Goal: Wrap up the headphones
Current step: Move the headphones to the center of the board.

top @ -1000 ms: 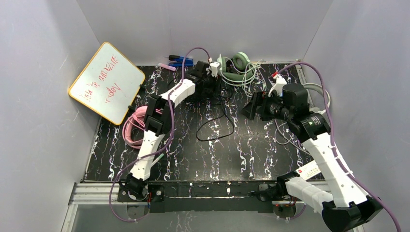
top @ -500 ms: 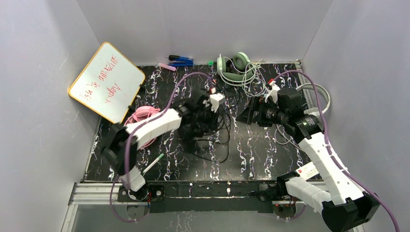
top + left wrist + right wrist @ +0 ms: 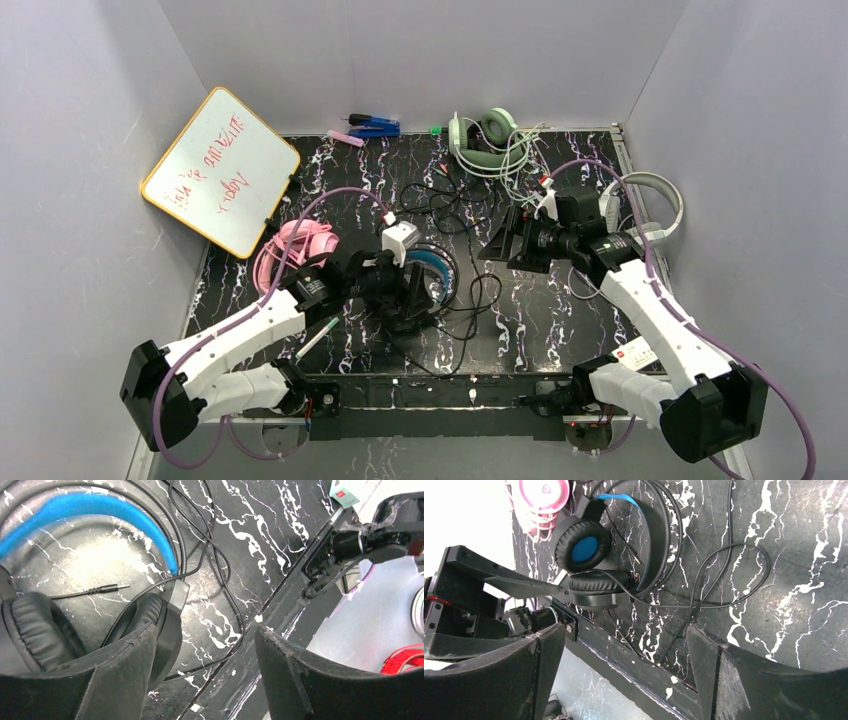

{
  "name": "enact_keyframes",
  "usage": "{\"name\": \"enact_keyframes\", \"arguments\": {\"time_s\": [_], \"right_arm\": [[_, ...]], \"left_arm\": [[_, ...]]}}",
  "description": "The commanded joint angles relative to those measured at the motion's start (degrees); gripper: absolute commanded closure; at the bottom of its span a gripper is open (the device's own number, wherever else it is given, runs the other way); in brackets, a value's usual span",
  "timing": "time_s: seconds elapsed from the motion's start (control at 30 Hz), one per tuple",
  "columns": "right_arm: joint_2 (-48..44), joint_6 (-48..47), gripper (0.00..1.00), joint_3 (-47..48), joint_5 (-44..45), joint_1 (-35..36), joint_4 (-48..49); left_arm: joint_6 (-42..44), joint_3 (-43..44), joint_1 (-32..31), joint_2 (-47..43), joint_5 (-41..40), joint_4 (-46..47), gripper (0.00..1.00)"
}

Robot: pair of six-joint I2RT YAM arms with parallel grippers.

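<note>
The black-and-blue headphones (image 3: 432, 268) lie at the front middle of the table, with their black cord (image 3: 478, 296) trailing in loose loops to the right and back. My left gripper (image 3: 408, 303) hovers low over them and is open. In the left wrist view its left finger (image 3: 115, 680) is next to a padded cup (image 3: 35, 632), with the blue band (image 3: 100, 507) and the jack plug (image 3: 111, 587) beyond. My right gripper (image 3: 500, 240) is open and empty above the cord. It sees the headphones (image 3: 584, 550) and the cord loop (image 3: 730, 575). The pink headphones (image 3: 296, 246) lie at the left.
Pale green headphones (image 3: 486, 142) with a tangled cord sit at the back. A white headset (image 3: 655, 196) lies at the right edge, under the right arm. A whiteboard (image 3: 220, 170) leans at the left. A blue stapler (image 3: 375, 127) is at the back. A marker (image 3: 318, 338) is near the front rail.
My left arm has swung from the back of the table to the front middle, bringing the black-and-blue headphones and cord with it. My right gripper has shifted slightly left.
</note>
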Motion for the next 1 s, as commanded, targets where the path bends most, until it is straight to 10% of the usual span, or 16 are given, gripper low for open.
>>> {"name": "enact_keyframes", "arguments": {"time_s": [0.0, 0.23, 0.67, 0.97], "right_arm": [[3.4, -1.4, 0.02, -0.4, -2.8, 0.5, -0.7], [3.3, -1.4, 0.06, -4.6, 0.4, 3.9, 2.5], [20.1, -9.2, 0.04, 6.2, 17.2, 15.0, 4.5], [31.8, -9.7, 0.22, 11.9, 22.8, 18.6, 7.7]], "left_arm": [[-6.2, -1.0, -0.2, -2.7, -5.3, 1.3, 0.28], [-16.1, 1.7, -0.3, -0.5, -12.7, -0.1, 0.02], [-27.5, 3.3, 0.0, -9.3, -33.8, -7.3, 0.02], [-33.1, 6.5, 0.0, -17.9, -46.1, -20.9, 0.02]]}}
